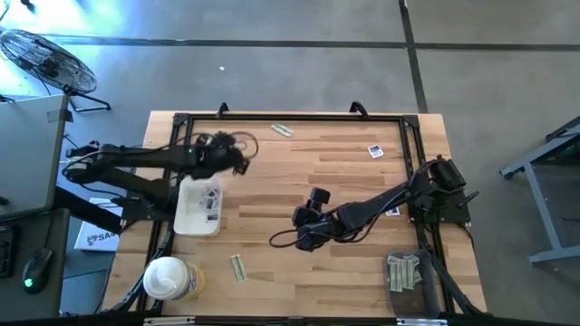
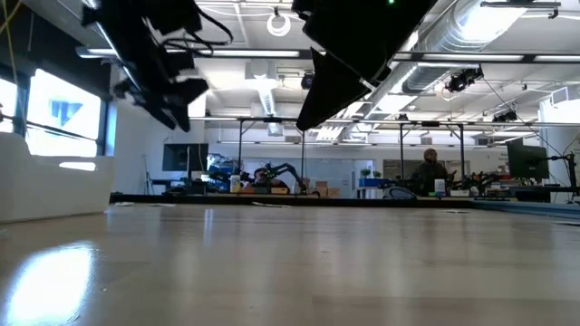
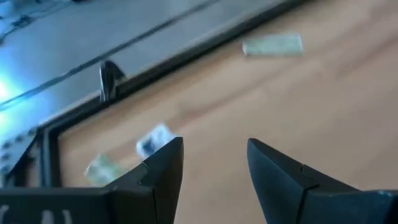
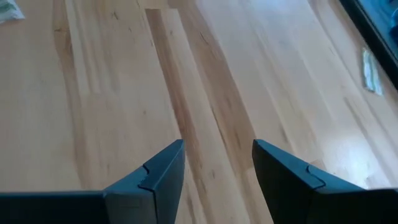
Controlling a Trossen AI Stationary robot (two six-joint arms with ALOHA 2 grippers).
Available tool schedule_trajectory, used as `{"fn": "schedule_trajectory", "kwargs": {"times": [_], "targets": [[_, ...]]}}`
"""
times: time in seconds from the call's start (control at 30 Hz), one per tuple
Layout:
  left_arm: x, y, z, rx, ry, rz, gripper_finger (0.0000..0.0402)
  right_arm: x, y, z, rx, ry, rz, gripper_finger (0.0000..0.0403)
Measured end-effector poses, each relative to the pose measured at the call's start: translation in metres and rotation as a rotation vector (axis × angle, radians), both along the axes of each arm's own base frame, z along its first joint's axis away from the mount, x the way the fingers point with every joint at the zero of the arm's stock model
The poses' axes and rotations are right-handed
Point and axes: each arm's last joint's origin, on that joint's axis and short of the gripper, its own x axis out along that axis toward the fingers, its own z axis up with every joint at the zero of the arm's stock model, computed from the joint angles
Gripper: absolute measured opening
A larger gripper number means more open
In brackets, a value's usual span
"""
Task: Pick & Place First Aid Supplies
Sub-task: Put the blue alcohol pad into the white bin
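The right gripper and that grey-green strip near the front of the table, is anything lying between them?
No. In the high view, only bare wood separates the right gripper from the grey-green strip.

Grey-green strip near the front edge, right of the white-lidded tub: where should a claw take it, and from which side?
Take the grey-green strip across its narrow width at mid-length, coming straight down from above. It lies flat on the table, so only its long edges offer a grip. It lies a little off square to the front edge, so turn the wrist to match. Both the left claw and right claw are open and empty.
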Motion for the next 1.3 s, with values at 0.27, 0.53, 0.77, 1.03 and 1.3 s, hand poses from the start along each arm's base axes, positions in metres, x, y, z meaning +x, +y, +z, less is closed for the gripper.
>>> {"fn": "schedule_trajectory", "kwargs": {"times": [0.27, 0.53, 0.77, 1.03, 1.3], "targets": [[0.014, 0.06, -0.031, 0.005, -0.049, 0.099, 0.0175, 0.008, -0.003, -0.013, 0.018, 0.028, 0.035, 0.0183], [0.025, 0.099, -0.076, -0.085, -0.01, 0.164, 0.0175, 0.013, -0.01, -0.02, 0.054, 0.053, 0.053, 0.0183], [0.022, 0.115, -0.09, -0.113, -0.031, 0.228, 0.0175, 0.012, -0.008, -0.02, 0.04, 0.061, 0.069, 0.0183], [0.02, 0.114, -0.092, -0.113, -0.03, 0.277, 0.0175, 0.012, -0.008, -0.02, 0.047, 0.062, 0.071, 0.0183], [0.018, 0.113, -0.093, -0.103, -0.025, 0.334, 0.0175, 0.012, -0.008, -0.02, 0.048, 0.062, 0.07, 0.0183]]}}
